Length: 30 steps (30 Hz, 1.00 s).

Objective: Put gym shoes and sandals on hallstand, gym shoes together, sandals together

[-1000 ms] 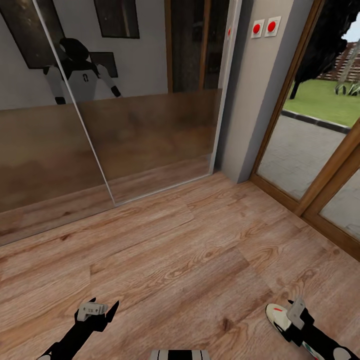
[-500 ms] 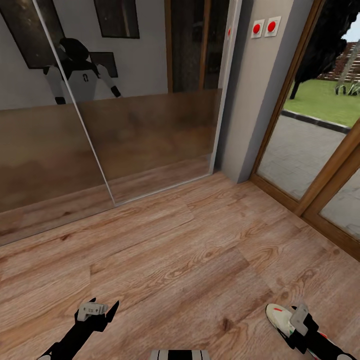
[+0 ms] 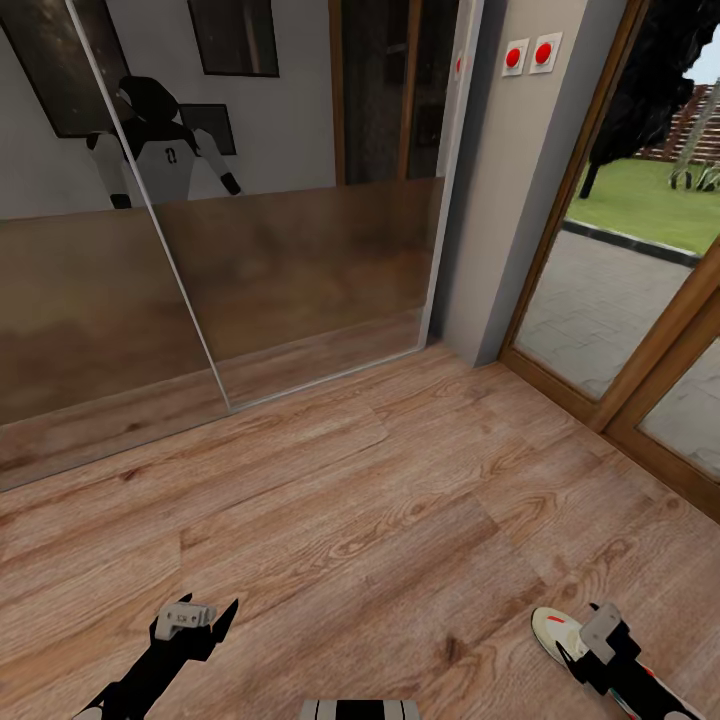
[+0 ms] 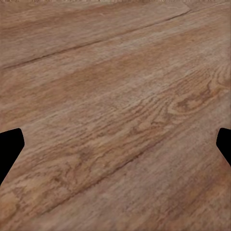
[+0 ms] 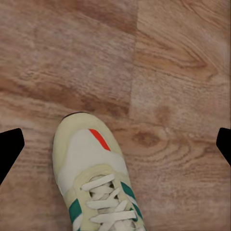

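Note:
One gym shoe, cream-white with green stripes and a red toe mark, lies on the corridor floor at the lower right of the head view. My right gripper hovers just above it, open. In the right wrist view the shoe's toe and laces sit between the widely spread fingertips, nearer one of them, with no contact. My left gripper hangs open over bare planks at the lower left. The sandals and the hallstand are out of view.
A mirrored sliding door ahead reflects the robot. To the right stand a grey wall section with two red buttons and a wood-framed glass door onto a patio. Open plank floor lies between the arms.
My right gripper has drawn back toward the robot and lower over the gym shoe. The left arm and the camera have stayed still.

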Tool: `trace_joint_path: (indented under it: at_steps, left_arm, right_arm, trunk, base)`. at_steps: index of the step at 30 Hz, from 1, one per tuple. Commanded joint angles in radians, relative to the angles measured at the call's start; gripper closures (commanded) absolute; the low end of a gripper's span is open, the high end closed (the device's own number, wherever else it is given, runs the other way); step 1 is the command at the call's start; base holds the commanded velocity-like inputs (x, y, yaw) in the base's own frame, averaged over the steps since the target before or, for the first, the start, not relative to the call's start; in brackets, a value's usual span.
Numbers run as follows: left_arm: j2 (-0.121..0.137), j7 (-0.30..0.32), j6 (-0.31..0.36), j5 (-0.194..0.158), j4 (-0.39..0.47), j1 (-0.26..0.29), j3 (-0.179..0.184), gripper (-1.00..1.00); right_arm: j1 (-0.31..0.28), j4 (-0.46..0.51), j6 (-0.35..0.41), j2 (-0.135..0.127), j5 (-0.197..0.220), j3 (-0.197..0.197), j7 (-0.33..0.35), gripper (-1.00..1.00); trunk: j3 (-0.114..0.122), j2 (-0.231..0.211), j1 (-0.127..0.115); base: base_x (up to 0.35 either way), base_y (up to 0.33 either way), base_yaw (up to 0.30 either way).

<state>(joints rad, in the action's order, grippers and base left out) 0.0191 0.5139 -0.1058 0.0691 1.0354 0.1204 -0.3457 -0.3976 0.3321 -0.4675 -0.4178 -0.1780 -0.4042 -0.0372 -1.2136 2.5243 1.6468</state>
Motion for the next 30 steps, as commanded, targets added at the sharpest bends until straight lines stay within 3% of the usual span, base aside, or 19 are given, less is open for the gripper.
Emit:
trace_joint_path:
  at_steps: [1,10,13,15,16,19,23,30]
  left_arm:
    - [0.000,0.000,0.000,0.000,0.000,0.000,0.000,-1.00]
    - [0.000,0.000,0.000,0.000,0.000,0.001,0.000,-1.00]
    - [0.000,0.000,0.000,0.000,0.000,0.001,0.000,-1.00]
    - [0.000,0.000,0.000,0.000,0.000,0.001,0.000,-1.00]
    - [0.000,0.000,0.000,0.000,0.000,0.001,0.000,-1.00]
    - [0.000,0.000,0.000,0.000,0.000,0.001,0.000,-1.00]
    - [0.000,0.000,0.000,0.000,-0.001,0.001,0.000,-1.00]
    - [0.000,0.000,0.000,0.000,-0.004,0.001,0.000,-1.00]
  right_arm:
    - [0.000,0.000,0.000,0.001,0.000,0.000,0.000,-1.00]
    - [0.002,-0.002,-0.020,-0.005,-0.002,-0.002,0.077,-1.00]
    - [0.005,-0.012,-0.070,-0.018,-0.002,-0.002,0.107,-1.00]
    - [0.010,-0.039,-0.151,-0.031,0.000,-0.002,0.128,-1.00]
    - [0.010,-0.039,-0.151,-0.031,0.000,-0.002,0.128,-1.00]
    - [0.013,-0.104,-0.281,-0.042,0.002,-0.001,0.146,-1.00]
    - [0.015,-0.162,-0.366,-0.051,0.000,-0.002,0.157,-1.00]
    - [0.017,-0.206,-0.428,-0.061,0.001,-0.002,0.199,-1.00]
  trunk:
    - [0.000,0.000,0.000]
    - [0.000,0.000,0.000]
    - [0.000,0.000,0.000]
    - [0.000,0.000,0.000]
    - [0.000,0.000,0.000]
    - [0.000,0.000,0.000]
    - [0.000,0.000,0.000]
    - [0.000,0.000,0.000]
  base:
    - [0.000,0.000,0.000]
    - [0.000,0.000,0.000]
    - [0.000,0.000,0.000]
    - [0.000,0.000,0.000]
    - [0.000,0.000,0.000]
    - [0.000,0.000,0.000]
    - [0.000,0.000,0.000]
    - [0.000,0.000,0.000]
